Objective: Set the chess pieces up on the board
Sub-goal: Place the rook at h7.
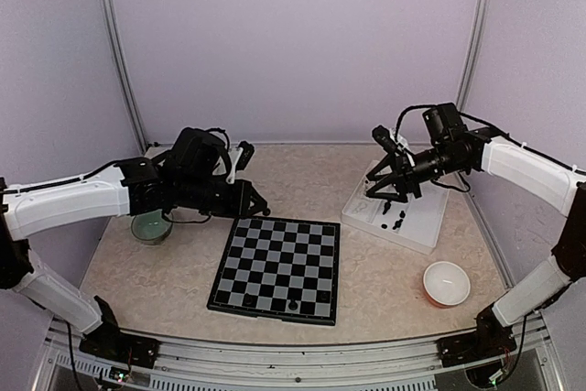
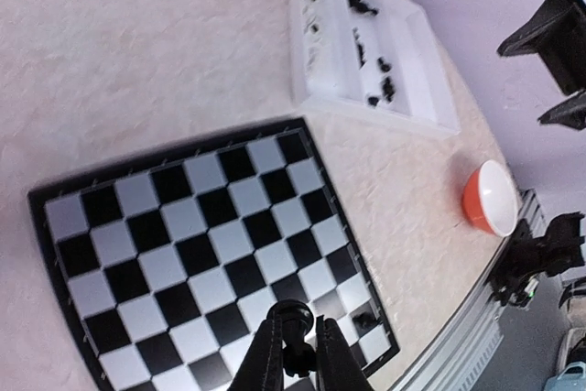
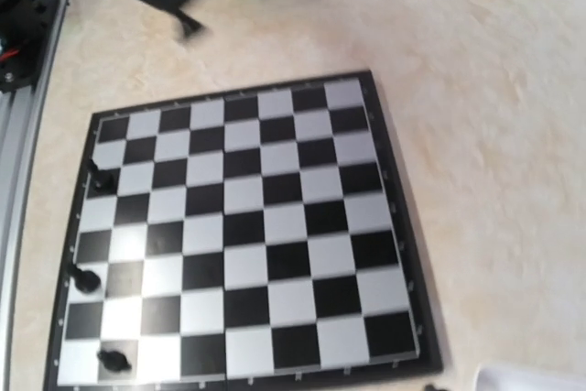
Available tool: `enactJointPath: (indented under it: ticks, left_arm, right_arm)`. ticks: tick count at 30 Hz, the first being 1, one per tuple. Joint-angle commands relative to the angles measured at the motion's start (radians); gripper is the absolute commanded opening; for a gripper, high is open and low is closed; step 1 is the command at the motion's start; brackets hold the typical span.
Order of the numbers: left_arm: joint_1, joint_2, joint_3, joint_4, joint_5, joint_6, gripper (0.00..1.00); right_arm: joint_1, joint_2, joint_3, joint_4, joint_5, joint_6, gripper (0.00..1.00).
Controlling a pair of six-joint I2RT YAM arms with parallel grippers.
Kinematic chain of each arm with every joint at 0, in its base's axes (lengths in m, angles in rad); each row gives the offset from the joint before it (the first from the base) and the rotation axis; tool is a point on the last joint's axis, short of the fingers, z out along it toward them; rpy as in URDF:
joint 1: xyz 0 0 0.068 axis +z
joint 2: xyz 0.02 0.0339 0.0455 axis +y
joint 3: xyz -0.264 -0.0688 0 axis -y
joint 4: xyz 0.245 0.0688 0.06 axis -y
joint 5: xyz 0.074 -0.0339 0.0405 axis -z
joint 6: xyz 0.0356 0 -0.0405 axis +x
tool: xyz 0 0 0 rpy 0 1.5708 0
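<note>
The board [image 1: 279,267] lies flat in the middle of the table, also seen as the board [image 2: 197,244] and the board [image 3: 247,226]. My left gripper [image 2: 298,322] is shut on a black chess piece [image 2: 295,336] and hangs over the board's far left corner as the left gripper [image 1: 259,206]. Three black pieces stand along one board edge [image 3: 101,180], [image 3: 87,278], [image 3: 114,357]. More black pieces [image 2: 380,66] lie in the white tray [image 1: 417,231]. My right gripper [image 1: 385,197] hovers over that tray with its fingers apart and nothing between them. Its fingers do not show in the right wrist view.
A green bowl [image 1: 151,224] sits left of the board, under the left arm. An orange and white bowl [image 1: 446,283] stands near the front right, also seen as the orange bowl [image 2: 490,199]. Pale lavender walls close in the back and sides.
</note>
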Motion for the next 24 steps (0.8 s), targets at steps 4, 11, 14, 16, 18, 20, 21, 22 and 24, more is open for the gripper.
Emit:
enactJointPath:
  ticks: [4,11,14,16,18,20,21,22,24]
  left_arm:
    - [-0.097,-0.147,-0.197,-0.274,-0.176,-0.16,0.13]
    - [-0.129,-0.233,-0.335,-0.35,-0.216,-0.267,0.13]
    - [-0.131,-0.234,-0.355,-0.375,-0.229,-0.27,0.14]
    - [-0.131,-0.231,-0.368,-0.356,-0.216,-0.267,0.14]
    - [-0.132,-0.219,-0.375,-0.331,-0.198,-0.259,0.14]
    - [-0.133,-0.2,-0.381,-0.304,-0.181,-0.253,0.14]
    - [-0.137,-0.186,-0.384,-0.292,-0.173,-0.253,0.14]
    - [-0.143,-0.176,-0.386,-0.282,-0.165,-0.251,0.14]
    - [-0.154,-0.154,-0.386,-0.27,-0.154,-0.247,0.13]
  right_arm:
    - [-0.019,-0.041,-0.129,0.109,-0.049,-0.003,0.59]
    - [-0.018,-0.051,-0.156,0.127,-0.056,0.007,0.59]
    - [-0.018,-0.05,-0.16,0.125,-0.056,0.007,0.59]
    - [-0.018,-0.049,-0.163,0.128,-0.054,0.008,0.59]
    - [-0.018,-0.043,-0.158,0.127,-0.053,0.008,0.59]
    - [-0.018,-0.038,-0.153,0.122,-0.051,0.007,0.59]
    - [-0.018,-0.036,-0.152,0.119,-0.05,0.007,0.59]
    - [-0.018,-0.035,-0.152,0.117,-0.049,0.006,0.59]
    - [-0.018,-0.033,-0.155,0.115,-0.049,0.004,0.59]
